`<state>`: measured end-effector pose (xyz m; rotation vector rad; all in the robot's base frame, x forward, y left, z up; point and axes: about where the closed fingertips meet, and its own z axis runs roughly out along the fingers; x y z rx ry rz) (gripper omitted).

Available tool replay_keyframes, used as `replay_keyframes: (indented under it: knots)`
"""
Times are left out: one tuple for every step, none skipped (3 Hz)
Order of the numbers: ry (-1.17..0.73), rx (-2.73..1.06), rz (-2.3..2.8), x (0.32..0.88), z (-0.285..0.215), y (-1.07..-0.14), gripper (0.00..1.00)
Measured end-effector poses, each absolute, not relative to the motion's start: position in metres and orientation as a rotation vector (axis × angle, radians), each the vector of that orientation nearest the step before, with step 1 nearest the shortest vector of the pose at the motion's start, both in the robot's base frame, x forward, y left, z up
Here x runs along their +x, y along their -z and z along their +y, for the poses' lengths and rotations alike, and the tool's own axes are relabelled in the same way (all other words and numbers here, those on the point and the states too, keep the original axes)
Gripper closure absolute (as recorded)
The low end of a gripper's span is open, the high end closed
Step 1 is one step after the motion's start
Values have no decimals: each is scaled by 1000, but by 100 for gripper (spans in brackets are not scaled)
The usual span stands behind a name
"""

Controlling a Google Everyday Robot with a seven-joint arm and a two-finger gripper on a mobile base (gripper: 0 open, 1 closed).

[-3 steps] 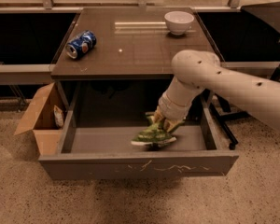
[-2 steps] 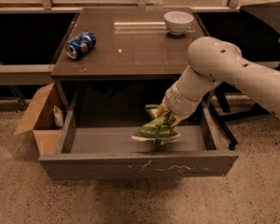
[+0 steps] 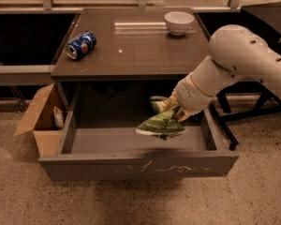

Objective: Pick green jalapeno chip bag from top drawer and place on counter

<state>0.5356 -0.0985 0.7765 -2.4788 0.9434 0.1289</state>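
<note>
Your tool [image 3: 174, 110] grips the green jalapeno chip bag [image 3: 160, 125] — seemingly clear of the top drawer [image 3: 131, 167] floor; the table [image 3: 131, 50] lies above.

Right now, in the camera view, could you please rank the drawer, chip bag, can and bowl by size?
1. drawer
2. chip bag, in the gripper above the drawer
3. bowl and can look alike; bowl is farther back, so unranked.

grn bag [image 3: 161, 124], cream claw [image 3: 172, 108] over drawer [image 3: 136, 166]
</note>
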Motion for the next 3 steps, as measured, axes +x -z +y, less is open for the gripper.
replay_keyframes:
  knots:
    - [-80,-2495,926,538,-97,-797,100]
    - [21,-2516,913,547,-99,-836,100]
    - [111,-2521,913,562,-105,-867,100]
